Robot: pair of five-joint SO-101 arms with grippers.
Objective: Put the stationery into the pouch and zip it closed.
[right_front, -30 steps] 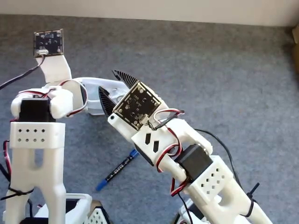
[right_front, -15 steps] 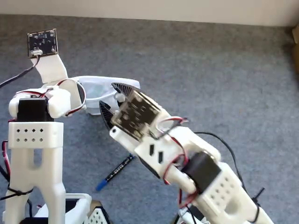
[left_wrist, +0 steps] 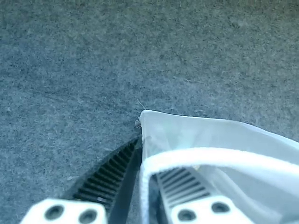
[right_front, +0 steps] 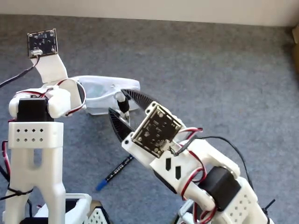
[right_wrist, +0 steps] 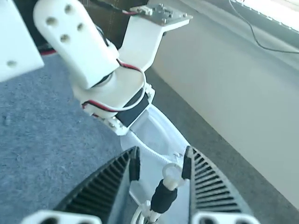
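White mesh pouch (right_front: 105, 88) on the grey carpeted worktop (right_front: 224, 65). The left gripper (left_wrist: 145, 161) is clamped on its rim, apparently to hold the mouth up and open. The right gripper (right_wrist: 161, 151), jaws apart, brackets a black-and-white item (right_wrist: 164, 190) at that mouth. A blue pen (right_front: 117, 170) lies outside the pouch, near the arm bases.

white arms (right_front: 35, 140), black ribbed grippers (right_wrist: 161, 156)
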